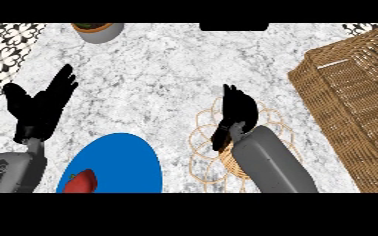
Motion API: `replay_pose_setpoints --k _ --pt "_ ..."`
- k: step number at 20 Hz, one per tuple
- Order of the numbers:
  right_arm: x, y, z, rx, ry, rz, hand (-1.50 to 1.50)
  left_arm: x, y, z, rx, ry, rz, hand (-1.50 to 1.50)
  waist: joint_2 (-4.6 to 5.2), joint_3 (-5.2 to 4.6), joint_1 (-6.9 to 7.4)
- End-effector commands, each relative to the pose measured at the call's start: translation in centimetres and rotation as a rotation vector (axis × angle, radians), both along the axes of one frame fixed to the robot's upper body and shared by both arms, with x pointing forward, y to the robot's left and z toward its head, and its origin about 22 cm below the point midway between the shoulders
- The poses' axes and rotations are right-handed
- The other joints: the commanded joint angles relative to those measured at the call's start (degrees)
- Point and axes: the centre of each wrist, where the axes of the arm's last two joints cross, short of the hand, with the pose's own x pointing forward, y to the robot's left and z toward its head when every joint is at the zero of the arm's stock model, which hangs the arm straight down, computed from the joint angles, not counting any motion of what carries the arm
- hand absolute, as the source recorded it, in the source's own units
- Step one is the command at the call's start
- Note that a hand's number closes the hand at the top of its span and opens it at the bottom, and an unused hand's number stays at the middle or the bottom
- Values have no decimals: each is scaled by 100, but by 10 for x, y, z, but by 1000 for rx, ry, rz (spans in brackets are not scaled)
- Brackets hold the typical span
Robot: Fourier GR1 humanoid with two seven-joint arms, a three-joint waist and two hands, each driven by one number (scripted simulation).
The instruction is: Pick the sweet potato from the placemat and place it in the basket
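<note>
Two hands: the right hand (238, 111) covers one mat (203, 130), its grip unclear; the left hand (40, 105) is open. One basket (343, 105) sits right of its fingers

placemat: round woven tan wicker placemat (203, 145) with looped edge, flat on worktop, partly hidden | basket: large brown wicker basket (343, 105) at right edge, well apart | sweet potato: cannot tell, hidden

The bench (162, 65) looks like mottled grey-white stone, smooth. The basket (339, 105) is woven brown wicker, rough; the placemat (203, 145) is looped tan wickerwork. The blue plate (125, 160) is smooth and matt.
</note>
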Motion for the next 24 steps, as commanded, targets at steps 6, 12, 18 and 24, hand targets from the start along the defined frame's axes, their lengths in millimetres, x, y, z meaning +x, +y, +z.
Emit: replay_pose_setpoints --k 6,12,18,24 --pt "-9 13 6 -10 50 23 -150 4 -14 -12 16 1 9 0 6 -1 10" --pt "-19 -2 -14 -96 57 3 -150 -4 -10 11 -19 -9 -5 0 -3 0 12" --pt "-15 11 -27 -140 90 17 -150 -11 6 9 -8 11 -4 0 4 0 37" --pt "-4 7 -50 -204 155 101 150 1 -6 -2 -19 3 -14 0 12 0 31"
